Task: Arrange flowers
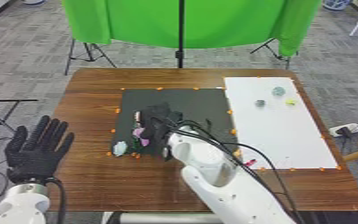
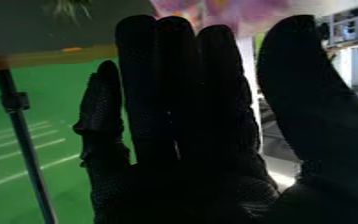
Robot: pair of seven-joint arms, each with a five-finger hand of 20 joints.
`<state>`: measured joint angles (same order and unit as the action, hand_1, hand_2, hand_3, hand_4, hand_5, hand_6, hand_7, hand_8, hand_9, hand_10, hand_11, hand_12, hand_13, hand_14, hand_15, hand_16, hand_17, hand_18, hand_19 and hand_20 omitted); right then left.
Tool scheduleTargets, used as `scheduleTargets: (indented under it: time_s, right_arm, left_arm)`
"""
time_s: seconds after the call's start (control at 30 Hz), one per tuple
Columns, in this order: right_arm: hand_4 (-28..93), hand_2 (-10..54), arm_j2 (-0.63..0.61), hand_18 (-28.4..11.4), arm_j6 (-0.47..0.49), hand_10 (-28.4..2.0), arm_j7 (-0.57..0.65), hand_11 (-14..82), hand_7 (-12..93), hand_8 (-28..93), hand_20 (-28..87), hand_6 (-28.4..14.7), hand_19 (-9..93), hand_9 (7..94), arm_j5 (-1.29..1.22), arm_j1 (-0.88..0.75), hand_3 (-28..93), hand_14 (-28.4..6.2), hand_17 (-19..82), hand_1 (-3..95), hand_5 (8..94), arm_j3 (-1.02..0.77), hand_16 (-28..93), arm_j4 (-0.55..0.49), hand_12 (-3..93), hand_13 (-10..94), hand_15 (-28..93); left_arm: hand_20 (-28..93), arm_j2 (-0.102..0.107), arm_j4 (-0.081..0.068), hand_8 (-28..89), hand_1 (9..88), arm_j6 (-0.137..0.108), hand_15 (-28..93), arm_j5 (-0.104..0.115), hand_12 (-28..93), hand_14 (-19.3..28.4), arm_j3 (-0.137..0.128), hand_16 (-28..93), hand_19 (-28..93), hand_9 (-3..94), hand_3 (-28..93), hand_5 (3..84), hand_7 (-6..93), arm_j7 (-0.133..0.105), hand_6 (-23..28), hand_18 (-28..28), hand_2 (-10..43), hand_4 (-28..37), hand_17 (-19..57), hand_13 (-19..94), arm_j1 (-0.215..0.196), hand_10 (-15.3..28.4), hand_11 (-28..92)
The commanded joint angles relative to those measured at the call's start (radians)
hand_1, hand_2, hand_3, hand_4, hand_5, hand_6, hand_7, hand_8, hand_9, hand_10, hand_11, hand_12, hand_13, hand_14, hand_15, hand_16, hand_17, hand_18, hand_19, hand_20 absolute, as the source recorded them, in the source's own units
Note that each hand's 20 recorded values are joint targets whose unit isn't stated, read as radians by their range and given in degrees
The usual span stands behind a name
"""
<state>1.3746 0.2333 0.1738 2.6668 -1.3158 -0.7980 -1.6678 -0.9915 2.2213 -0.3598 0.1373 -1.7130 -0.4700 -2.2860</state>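
My right hand point(image 1: 160, 119) is over the left part of the black mat point(image 1: 180, 95), holding a pink-purple flower point(image 1: 140, 133) there. A pale green-white bloom point(image 1: 119, 148) rests at the mat's near left corner. In the right wrist view my right hand point(image 2: 171, 115) has straight fingers and thumb, holding the pink-purple flower at the fingertips; pink-purple petals point(image 2: 224, 11) appear beyond the fingertips, and a green sprig point(image 2: 67, 7) lies on the dark mat. On the white sheet point(image 1: 278, 135) sit two grey-green pieces point(image 1: 278, 91) and a yellow one point(image 1: 291, 102). My left hand point(image 1: 38, 147) is open at the table's left side.
Orange tabs point(image 1: 233, 131) line the mat and sheet. A small red-pink piece point(image 1: 250, 162) is near the sheet's front left corner, beside my right arm's cables. Behind the brown table point(image 1: 95, 115) stands a green cloth point(image 1: 131, 22) on a black stand.
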Motion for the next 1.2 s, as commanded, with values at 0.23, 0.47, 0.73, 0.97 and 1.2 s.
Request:
scheduleTargets:
  time_s: [0.23,0.47,0.73,0.97,1.2]
  right_arm:
    - [-28,-9.5,0.018,-21.9,-0.115,-12.8,0.030,23.5,22,-1,47,-0.3,78,75.3,0.068,-0.025,59,-11.4,25,55.7,74.4,0.024,24,0.076,22.0,61,56]
    - [-28,-9.5,0.002,-21.7,-0.208,-11.3,0.041,10.0,31,2,47,-0.3,79,85.6,0.037,-0.019,63,-9.4,28,62.3,79.8,0.038,39,0.058,39.7,66,50]
    - [-28,-9.5,-0.024,-21.8,-0.226,-11.3,0.071,9.8,33,5,47,-1.0,79,85.5,-0.018,0.016,66,-9.3,27,61.5,78.6,0.030,41,-0.020,40.5,65,49]
    - [-28,-9.5,-0.044,-22.0,-0.186,-11.8,0.096,9.6,34,5,47,-1.4,80,84.4,-0.014,0.049,68,-9.6,27,60.3,77.6,0.026,41,-0.036,40.2,64,50]
    - [-28,-9.5,-0.061,-22.2,-0.172,-12.0,0.095,9.5,35,5,47,-1.6,79,83.6,0.063,0.058,70,-10.0,27,59.7,76.8,0.027,41,0.002,39.7,64,50]
  left_arm:
    - [12,0.001,-0.012,-11,26.0,0.007,23,0.015,9,13.0,0.000,-4,32,39.8,77,45.7,13.9,0.017,9.2,13.4,12.6,-28.3,-5.7,31,-0.008,14.2,20]
    - [12,-0.006,-0.012,-11,26.0,0.009,23,0.013,9,13.0,-0.002,-4,32,39.8,77,45.7,13.9,0.018,9.1,13.3,12.6,-28.3,-5.7,31,-0.014,14.3,20]
    - [12,-0.012,-0.008,-11,26.0,0.014,23,0.013,9,12.9,-0.007,-4,32,39.8,77,45.7,14.0,0.009,9.2,13.3,12.6,-28.3,-5.6,31,-0.025,14.2,20]
    - [12,0.001,0.000,-11,26.0,0.013,23,0.031,9,13.0,-0.005,-4,32,39.7,77,45.7,13.9,-0.020,9.2,13.3,12.6,-28.3,-5.6,31,-0.040,14.3,20]
    - [12,0.000,-0.002,-11,26.0,0.008,23,0.031,9,13.1,-0.008,-4,32,39.8,77,45.7,13.9,-0.027,9.2,13.3,12.7,-28.3,-5.7,31,-0.037,14.3,20]
